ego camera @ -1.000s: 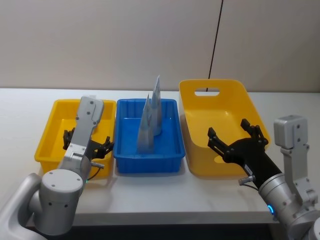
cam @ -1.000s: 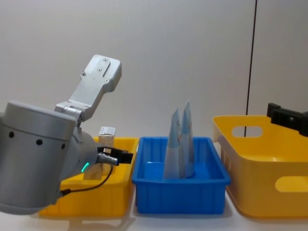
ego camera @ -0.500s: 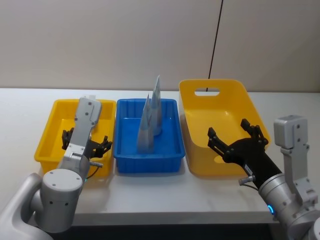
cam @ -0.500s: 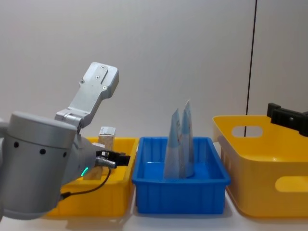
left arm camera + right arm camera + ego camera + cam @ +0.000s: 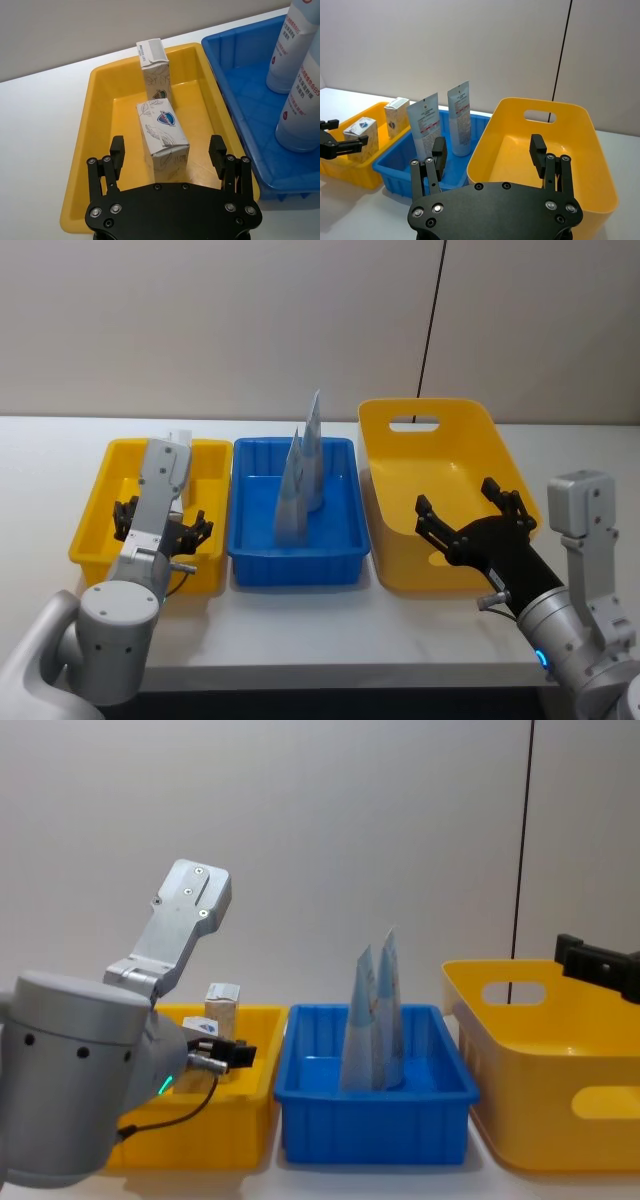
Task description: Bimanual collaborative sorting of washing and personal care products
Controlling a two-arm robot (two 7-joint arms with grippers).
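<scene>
A near carton (image 5: 162, 134) and a far carton (image 5: 155, 70) are seen in the small yellow bin (image 5: 100, 125), at the left on the desk (image 5: 350, 640). The far carton is stood up by the back wall. The left end effector (image 5: 167, 144) is held over the front end of this bin. It is opened wide and nothing is gripped.

The near carton is right ahead of it, between the two fingers (image 5: 116, 150), but it is not touched. Its long side seems to be pointed away from the end effector, toward the far carton, so its narrow sides are faced by the fingers.

Two tubes (image 5: 293, 502) are stood tip-up in the blue bin (image 5: 290, 568) in the middle. The right end effector (image 5: 472, 520) is held at the front edge of the big yellow bin (image 5: 470, 408), opened wide and empty.

The near carton is much closer to the left arm, so a small push forward and a squeeze is probably what is needed next.
</scene>
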